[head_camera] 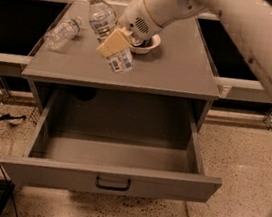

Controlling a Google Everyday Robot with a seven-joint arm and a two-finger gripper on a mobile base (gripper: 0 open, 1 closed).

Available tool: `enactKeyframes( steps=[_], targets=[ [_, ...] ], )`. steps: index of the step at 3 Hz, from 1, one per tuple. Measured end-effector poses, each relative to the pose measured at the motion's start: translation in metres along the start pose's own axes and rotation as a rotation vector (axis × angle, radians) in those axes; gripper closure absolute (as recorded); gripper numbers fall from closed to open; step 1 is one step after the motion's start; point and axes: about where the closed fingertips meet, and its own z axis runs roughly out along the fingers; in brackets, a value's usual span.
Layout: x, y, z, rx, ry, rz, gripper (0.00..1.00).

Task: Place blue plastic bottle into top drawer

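end effector (pixel 113 44) clamped on blue plastic bottle (pixel 102 17) at its lower half, bottle tilted over cabinet top (pixel 176 71), top drawer (pixel 111 175) open below

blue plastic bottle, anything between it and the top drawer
No object. The gripper holds the blue plastic bottle tilted over the cabinet top, so it must pass that front edge; the top drawer below is open with nothing visible inside.
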Motion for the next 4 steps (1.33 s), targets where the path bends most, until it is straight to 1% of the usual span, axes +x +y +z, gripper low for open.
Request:
enactKeyframes(
  steps=[1, 2, 3, 4],
  targets=[
    [0.020, 0.028, -0.018, 0.009, 0.093, 0.053, 1.00],
    [0.035, 0.062, -0.031, 0.027, 0.096, 0.109, 1.00],
    [0.059, 0.087, -0.026, 0.059, 0.021, 0.157, 1.00],
    [0.081, 0.085, -0.010, 0.119, -0.145, 0.145, 1.00]
  ],
)
